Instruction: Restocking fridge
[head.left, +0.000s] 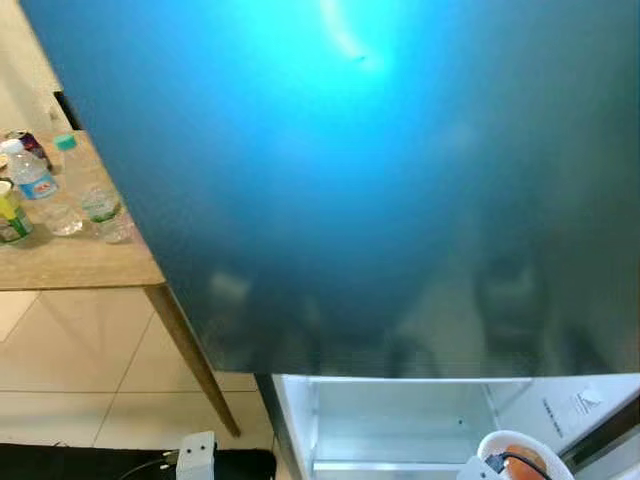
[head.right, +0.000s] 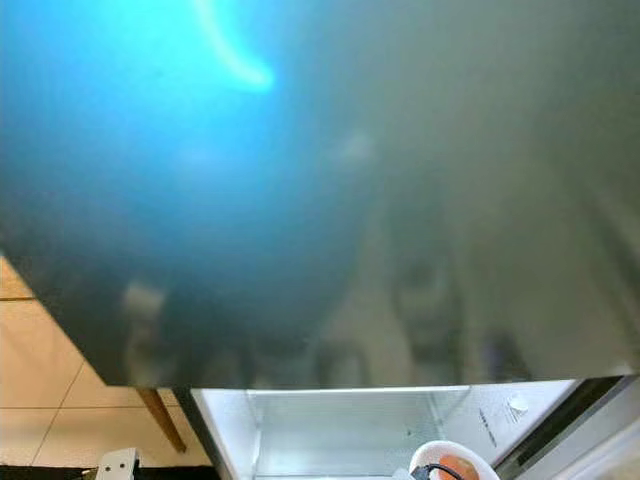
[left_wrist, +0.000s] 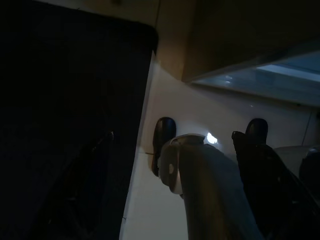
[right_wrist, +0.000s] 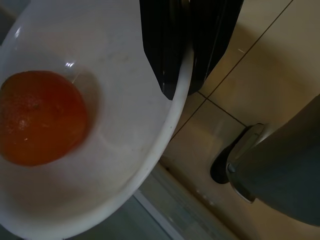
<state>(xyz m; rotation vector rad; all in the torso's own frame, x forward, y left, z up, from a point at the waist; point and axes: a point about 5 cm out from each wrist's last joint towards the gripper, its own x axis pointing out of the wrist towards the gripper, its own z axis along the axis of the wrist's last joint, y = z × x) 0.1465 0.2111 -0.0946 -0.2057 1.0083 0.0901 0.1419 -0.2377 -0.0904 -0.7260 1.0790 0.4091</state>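
Tiled kitchen floor (head.left: 60, 370) lies beside a fridge (head.left: 400, 200) whose lower compartment (head.left: 400, 420) stands open, ready for restocking. Before it, the right gripper (right_wrist: 182, 75) pinches the rim of a white bowl (right_wrist: 120, 130), carrying an orange (right_wrist: 40, 117); the left gripper is open and empty.

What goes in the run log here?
stage: carrying | right end effector: shut on bowl rim | bowl: orange | fridge: open

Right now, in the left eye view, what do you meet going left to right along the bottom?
Wooden table leg → open fridge compartment → white bowl with an orange, gripped by the right pincer.
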